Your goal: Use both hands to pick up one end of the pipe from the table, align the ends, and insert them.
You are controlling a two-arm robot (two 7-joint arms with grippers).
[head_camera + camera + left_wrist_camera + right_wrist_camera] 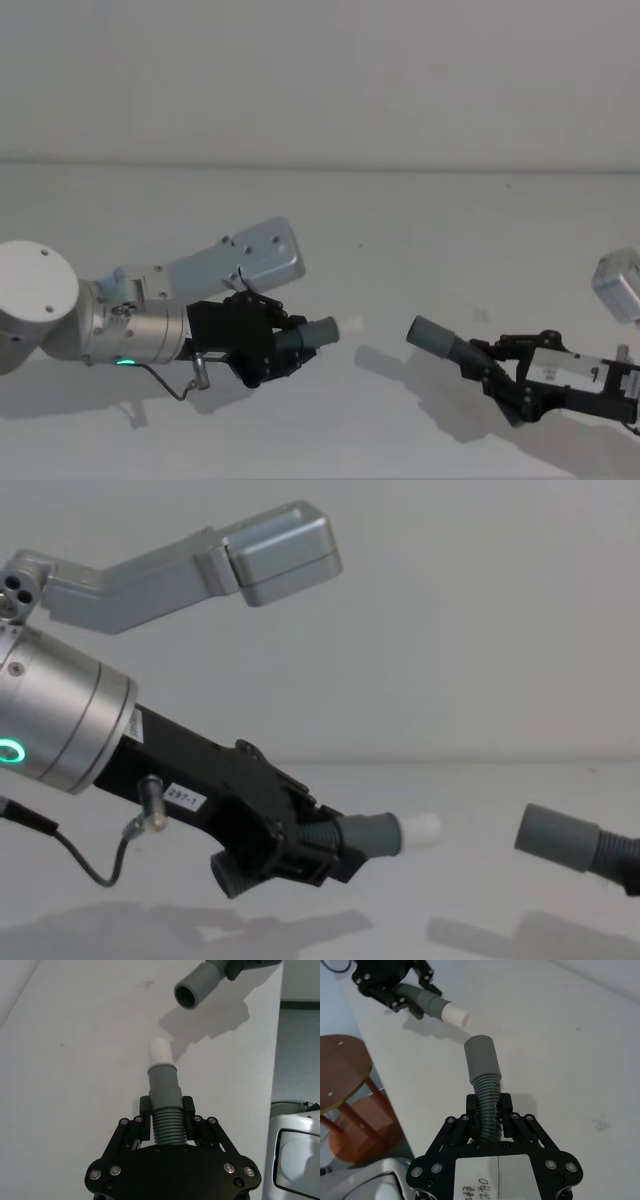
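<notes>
A: Head view — how far along?
B: Both ends are up off the counter (480,230). The left tool (285,345) is closed on the pipe behind the white-tipped cuff (318,331); the right tool (480,362) is closed behind the plain sleeve (432,337). They face each other, apart. Aligning looks nearly done; inserting is left.

A: Left wrist?
B: The tip (160,1051) points towards the sleeve's open mouth (189,995), which sits slightly off its line. The counter's edge runs close by the sleeve.

A: Right wrist?
B: The sleeve (482,1058) and tip (456,1013) are near, with an edge and a round stool (342,1067) beside.

A: Chest?
B: Bare counter lies under the gap, with nothing between the tip (418,828) and sleeve (556,837).
</notes>
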